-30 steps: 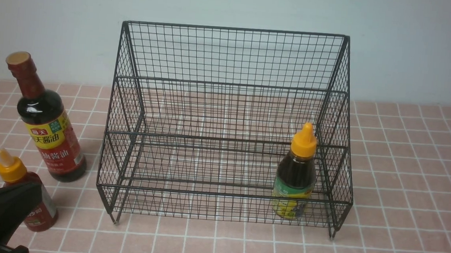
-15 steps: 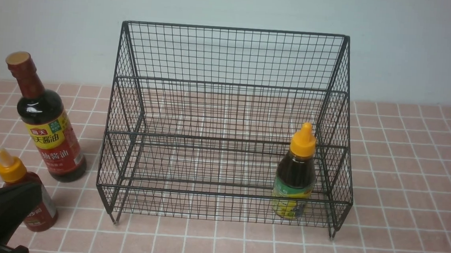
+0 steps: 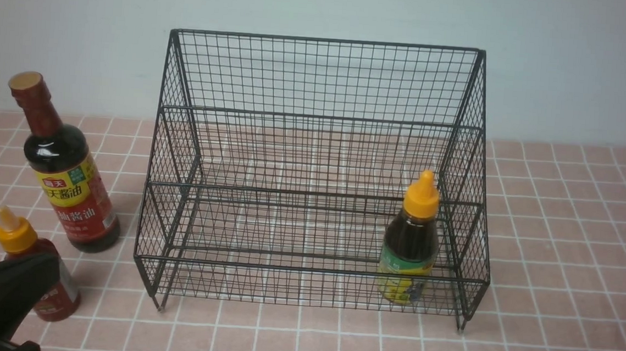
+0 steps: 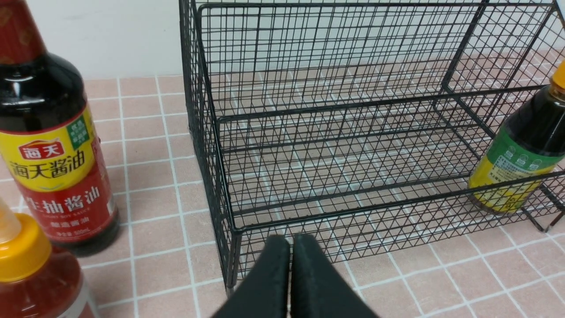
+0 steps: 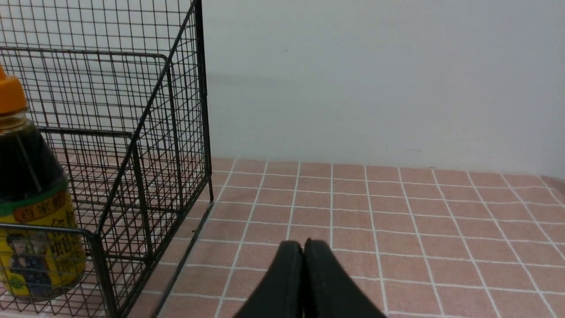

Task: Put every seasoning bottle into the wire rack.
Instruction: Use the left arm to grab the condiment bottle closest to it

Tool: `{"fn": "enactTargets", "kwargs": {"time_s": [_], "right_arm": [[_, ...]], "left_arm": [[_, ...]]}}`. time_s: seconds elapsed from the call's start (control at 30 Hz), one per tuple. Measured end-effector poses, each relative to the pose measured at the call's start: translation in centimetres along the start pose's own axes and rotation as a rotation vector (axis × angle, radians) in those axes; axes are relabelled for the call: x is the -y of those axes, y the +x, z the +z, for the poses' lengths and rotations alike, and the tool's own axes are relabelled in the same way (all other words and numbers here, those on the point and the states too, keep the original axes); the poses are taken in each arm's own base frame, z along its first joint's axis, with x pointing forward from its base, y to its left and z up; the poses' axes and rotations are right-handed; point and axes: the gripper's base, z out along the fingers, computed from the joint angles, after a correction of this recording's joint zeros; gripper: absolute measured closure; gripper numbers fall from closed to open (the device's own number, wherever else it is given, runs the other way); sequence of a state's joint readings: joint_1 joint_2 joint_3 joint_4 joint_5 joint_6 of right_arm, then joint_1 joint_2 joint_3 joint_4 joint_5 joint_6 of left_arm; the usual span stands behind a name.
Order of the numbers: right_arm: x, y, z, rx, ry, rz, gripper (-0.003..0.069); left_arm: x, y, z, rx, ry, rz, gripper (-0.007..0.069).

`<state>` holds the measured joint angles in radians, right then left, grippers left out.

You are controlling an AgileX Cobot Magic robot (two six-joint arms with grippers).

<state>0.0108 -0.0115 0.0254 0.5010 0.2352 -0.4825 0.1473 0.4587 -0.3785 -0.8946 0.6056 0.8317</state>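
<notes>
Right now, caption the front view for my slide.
Orange-capped bottle in the rack; soy bottle and red-sauce bottle outside, to its left.

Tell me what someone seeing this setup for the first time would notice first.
The big black wire rack dominates the middle of the pink tiled counter. A single dark squeeze bottle with an orange cap stands upright at the right end of its lowest front tier. Outside the rack, on its left, stand a tall soy-sauce bottle and, nearer the camera, a small red-sauce squeeze bottle.
</notes>
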Motion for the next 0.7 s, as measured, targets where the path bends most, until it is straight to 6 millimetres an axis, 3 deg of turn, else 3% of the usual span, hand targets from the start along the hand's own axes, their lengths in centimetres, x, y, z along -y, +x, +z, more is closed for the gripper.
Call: {"fn": "enactTargets", "kwargs": {"time_s": [0.23, 0.7], "right_arm": [[0.4, 1.2, -0.1, -0.135, 0.051, 0.064, 0.0671], [0.6, 1.3, -0.1, -0.141, 0.075, 0.080, 0.0671]], "left_arm": [[0.1, 0.1, 0.0, -0.009, 0.011, -0.001, 0.0631], [0.1, 0.1, 0.0, -0.010, 0.012, -0.001, 0.0631]]}}
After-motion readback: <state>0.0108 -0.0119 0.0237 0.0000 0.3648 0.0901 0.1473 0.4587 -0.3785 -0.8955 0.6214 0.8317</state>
